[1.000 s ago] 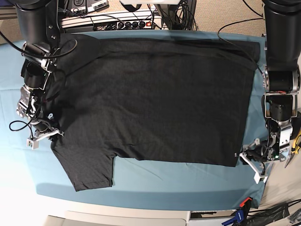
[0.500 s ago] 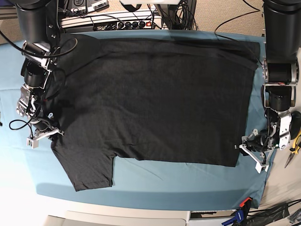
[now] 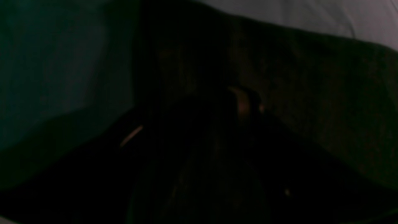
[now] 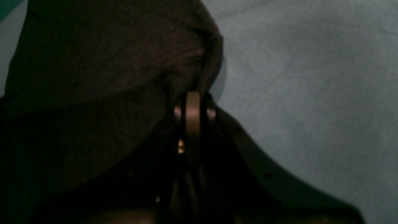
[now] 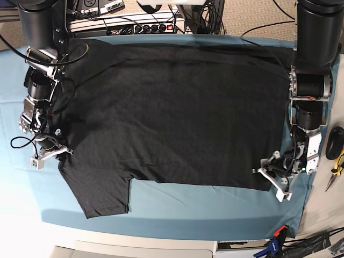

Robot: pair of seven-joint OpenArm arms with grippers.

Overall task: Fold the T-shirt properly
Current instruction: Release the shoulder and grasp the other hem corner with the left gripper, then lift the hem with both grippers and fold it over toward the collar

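Note:
The black T-shirt [image 5: 177, 113] lies spread flat on the teal table cloth [image 5: 188, 207], one sleeve [image 5: 102, 188] pointing to the front left. On the left of the base view my right gripper [image 5: 51, 153] is shut on the shirt's edge just above that sleeve. In the right wrist view its closed tips [image 4: 192, 102] pinch a fold of the dark fabric [image 4: 108, 62]. My left gripper [image 5: 273, 183] stands open at the shirt's front right corner, fingers spread over the hem. The left wrist view is very dark and shows only shirt fabric [image 3: 311, 93] beside teal cloth [image 3: 62, 62].
A power strip and cables [image 5: 134, 24] run behind the table's back edge. Yellow-handled pliers [image 5: 337, 164] and a black object [image 5: 336, 137] lie off the table's right side. Clamps [image 5: 274, 242] sit at the front right edge.
My left arm has moved inward, leftward in the base view, bringing its open gripper a little further in over the shirt's front right corner. The right arm has not moved.

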